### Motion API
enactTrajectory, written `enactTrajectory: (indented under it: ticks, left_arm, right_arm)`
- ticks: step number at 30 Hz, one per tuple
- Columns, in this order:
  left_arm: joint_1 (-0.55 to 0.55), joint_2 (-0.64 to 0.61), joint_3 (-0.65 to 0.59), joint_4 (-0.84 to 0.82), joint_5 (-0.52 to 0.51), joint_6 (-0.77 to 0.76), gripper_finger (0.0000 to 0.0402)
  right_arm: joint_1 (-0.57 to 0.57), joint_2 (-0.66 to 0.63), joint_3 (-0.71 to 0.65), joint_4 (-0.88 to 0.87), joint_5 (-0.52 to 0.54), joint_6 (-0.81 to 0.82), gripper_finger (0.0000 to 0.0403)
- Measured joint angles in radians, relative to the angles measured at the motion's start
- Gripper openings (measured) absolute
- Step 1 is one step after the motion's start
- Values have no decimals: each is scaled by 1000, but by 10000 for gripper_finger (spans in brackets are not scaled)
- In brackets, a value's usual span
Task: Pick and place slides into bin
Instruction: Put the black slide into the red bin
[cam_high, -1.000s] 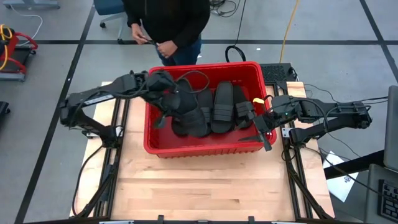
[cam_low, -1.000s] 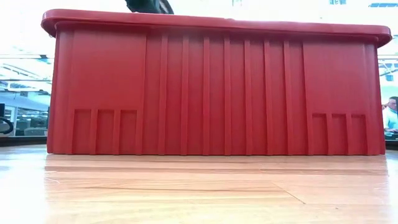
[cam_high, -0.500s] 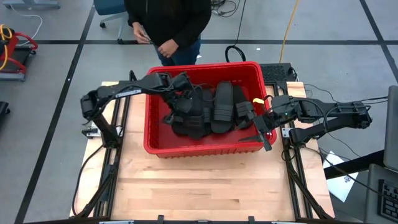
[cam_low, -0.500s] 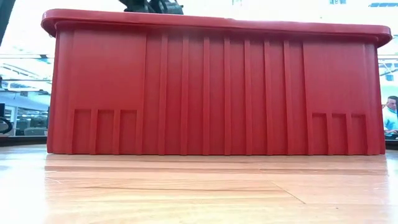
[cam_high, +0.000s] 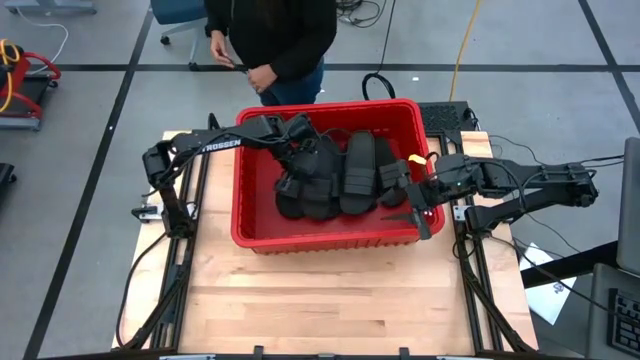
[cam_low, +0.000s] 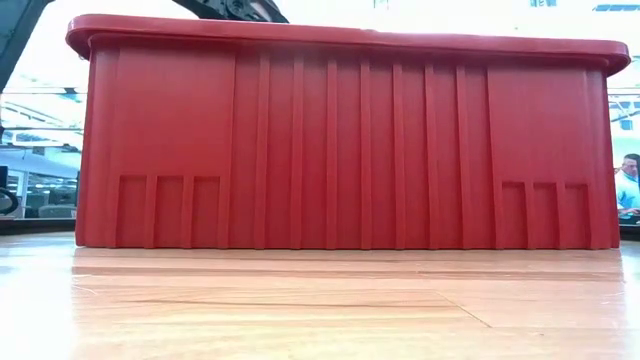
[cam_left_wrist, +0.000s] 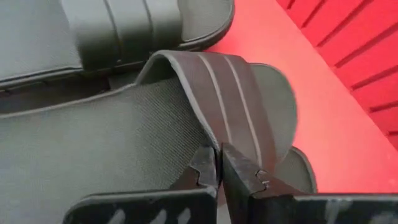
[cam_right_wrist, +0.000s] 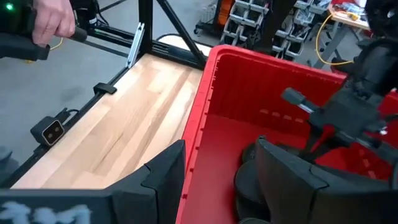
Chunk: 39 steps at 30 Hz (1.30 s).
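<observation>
Where the red bin (cam_high: 330, 235) sits on the wooden table (cam_high: 320, 300), toward its far side, both arms reach in over its rim. The left gripper (cam_left_wrist: 219, 163) hangs low inside the bin on its left half, its two dark fingers pressed together right at the strap of a black slide (cam_left_wrist: 124, 143); the left wrist view does not settle whether the strap edge is pinched between them or merely touched. That slide lies on the pile, with another slide (cam_left_wrist: 112, 31) just beyond it and bare red floor to one side. From above, the slides (cam_high: 340, 175) lie bunched together across the middle of the bin, some overlapping.

The right gripper (cam_right_wrist: 217, 171) waits at the bin's right wall, its fingers partly open, one on each side of the rim, holding nothing. A person (cam_high: 275, 35) in dark clothing stands just beyond the far edge of the table, hands held together in front.
</observation>
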Motion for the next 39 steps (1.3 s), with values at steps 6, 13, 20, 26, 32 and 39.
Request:
enactTrajectory:
  ticks: [6, 13, 20, 26, 32, 39]
  left_arm:
    - [18, 0, -2, 22, 0, -40, 0]
    - [29, 1, -4, 42, 70, -100, 0]
    - [27, 1, -4, 76, 50, -106, 1]
    - [13, 1, -4, 96, -89, -139, 7]
    - [-5, 1, -2, 142, -144, -142, 44]
    - [-17, 0, -2, 147, -198, -174, 109]
  right_arm:
    - [0, 0, -51, 3, 0, 0, 180]
    - [0, 0, -78, 19, 0, 0, 180]
    - [0, 0, -78, 53, 0, 0, 180]
    - [0, 0, -78, 70, 0, 0, 180]
    - [0, 0, -78, 70, 0, 0, 180]
    - [0, 0, -78, 70, 0, 0, 180]
